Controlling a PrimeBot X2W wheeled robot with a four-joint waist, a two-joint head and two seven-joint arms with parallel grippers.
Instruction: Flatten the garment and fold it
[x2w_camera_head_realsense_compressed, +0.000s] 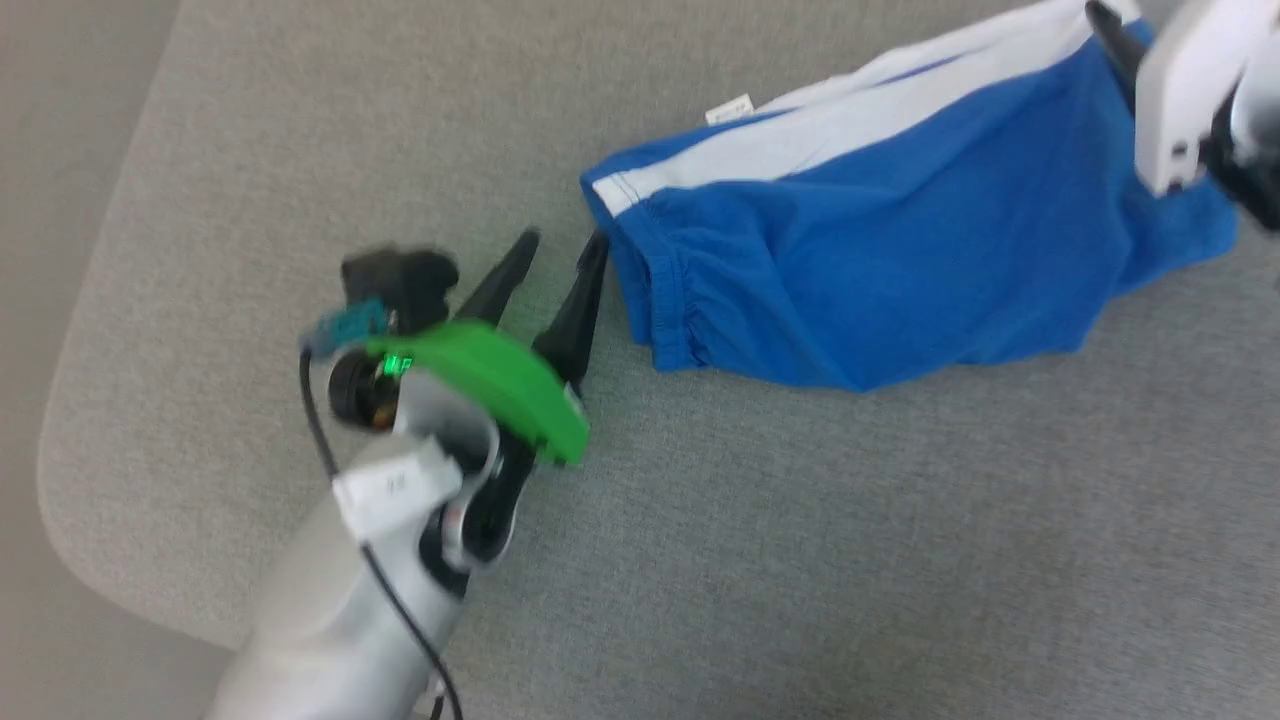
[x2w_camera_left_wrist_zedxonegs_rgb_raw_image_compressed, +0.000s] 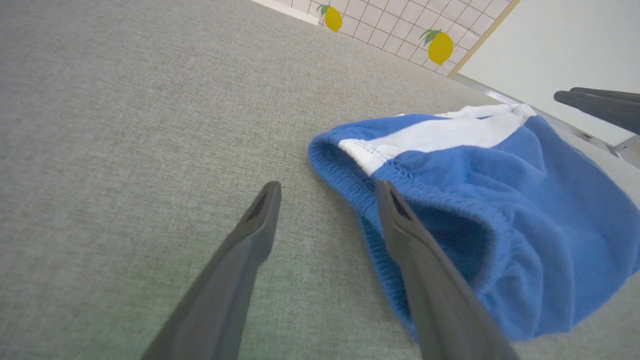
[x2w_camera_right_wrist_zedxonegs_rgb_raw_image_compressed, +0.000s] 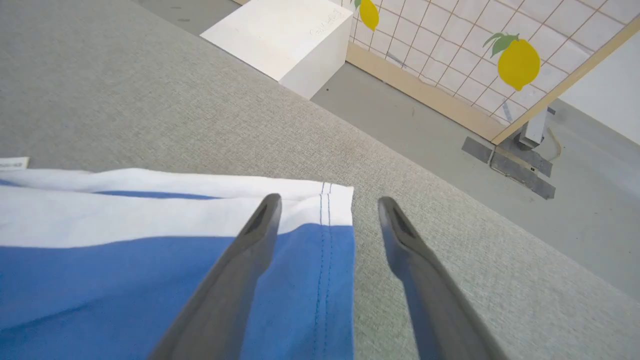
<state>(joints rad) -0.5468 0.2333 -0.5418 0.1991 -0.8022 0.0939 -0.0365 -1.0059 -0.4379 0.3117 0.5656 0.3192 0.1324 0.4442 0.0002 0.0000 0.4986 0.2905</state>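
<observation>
A grey woven-fabric surface (x2w_camera_head_realsense_compressed: 800, 560) is stretching across the head view, its rounded corner curving at the lower left, with pale floor (x2w_camera_head_realsense_compressed: 60, 150) lying beyond its edge. In the right wrist view, a white box (x2w_camera_right_wrist_zedxonegs_rgb_raw_image_compressed: 280, 37) is sitting on the floor past the surface's edge. Just beside the box, a gridded panel (x2w_camera_right_wrist_zedxonegs_rgb_raw_image_compressed: 450, 45) printed with yellow lemons (x2w_camera_right_wrist_zedxonegs_rgb_raw_image_compressed: 518, 64) is standing in a light wooden frame (x2w_camera_right_wrist_zedxonegs_rgb_raw_image_compressed: 425, 95), and a flat metal foot plate (x2w_camera_right_wrist_zedxonegs_rgb_raw_image_compressed: 510, 167) is lying at its corner.

Bright, even light; head view blurred, probably motion.
</observation>
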